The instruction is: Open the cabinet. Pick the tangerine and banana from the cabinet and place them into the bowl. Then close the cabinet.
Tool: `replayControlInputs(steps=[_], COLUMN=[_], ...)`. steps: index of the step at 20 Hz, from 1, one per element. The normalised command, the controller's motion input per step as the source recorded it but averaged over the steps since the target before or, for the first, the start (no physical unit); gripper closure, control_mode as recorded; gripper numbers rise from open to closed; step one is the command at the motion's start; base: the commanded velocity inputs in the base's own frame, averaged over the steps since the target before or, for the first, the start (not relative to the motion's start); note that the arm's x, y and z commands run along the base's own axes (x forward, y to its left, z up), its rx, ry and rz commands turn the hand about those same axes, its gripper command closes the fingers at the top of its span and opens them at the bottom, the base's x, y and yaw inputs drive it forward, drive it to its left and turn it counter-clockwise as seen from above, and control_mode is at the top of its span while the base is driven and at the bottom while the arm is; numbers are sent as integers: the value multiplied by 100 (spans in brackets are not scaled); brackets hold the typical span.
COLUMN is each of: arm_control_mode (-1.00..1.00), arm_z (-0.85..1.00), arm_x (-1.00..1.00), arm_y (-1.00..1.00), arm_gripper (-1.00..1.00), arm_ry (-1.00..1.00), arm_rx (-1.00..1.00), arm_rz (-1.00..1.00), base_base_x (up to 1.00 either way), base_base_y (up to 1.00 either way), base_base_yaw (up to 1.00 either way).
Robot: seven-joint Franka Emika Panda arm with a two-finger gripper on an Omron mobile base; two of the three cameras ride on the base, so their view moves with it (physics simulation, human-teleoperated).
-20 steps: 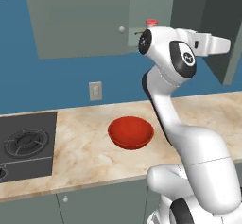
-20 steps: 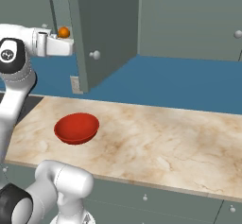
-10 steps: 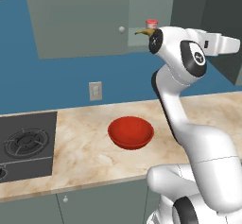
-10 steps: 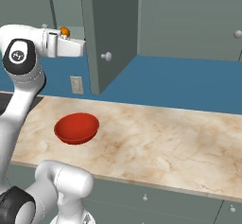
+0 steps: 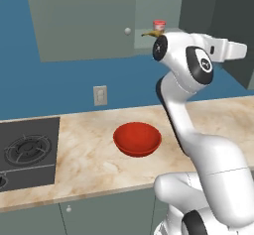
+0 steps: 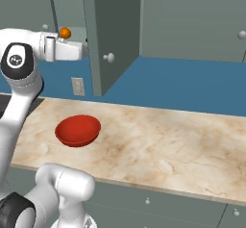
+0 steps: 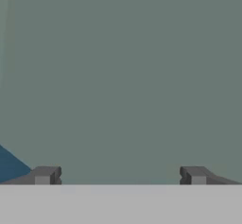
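We find the grey-green wall cabinet [image 6: 115, 34] door open; our dark two-finger claw [image 7: 120, 176] spread wide, holding nothing; orange tangerine [image 6: 65, 32] and yellow banana [image 5: 150, 32] on its shelf; glossy red bowl [image 5: 137, 139] mid-counter, unfilled; picking, closing remain.

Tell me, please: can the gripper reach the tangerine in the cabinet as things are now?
Probably yes. The cabinet door stands swung open, and the tangerine sits exposed on the shelf. The gripper is open and empty, facing a grey-green panel, so it would first need turning toward the fruit.
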Motion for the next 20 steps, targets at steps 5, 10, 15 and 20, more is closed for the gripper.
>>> replayControlInputs(steps=[5,10,15,20], arm_control_mode=[-100,-100,-100,-100], arm_z=[0,0,0,2], arm_x=[10,9,21,33], arm_y=[90,85,68,53], arm_gripper=[-100,-100,-100,-100], arm_ry=[0,0,0,0], arm_rx=[0,0,4,8], arm_rz=[15,23,28,28], base_base_x=[0,0,0,0], base_base_y=[0,0,0,0], base_base_yaw=[0,0,0,0])
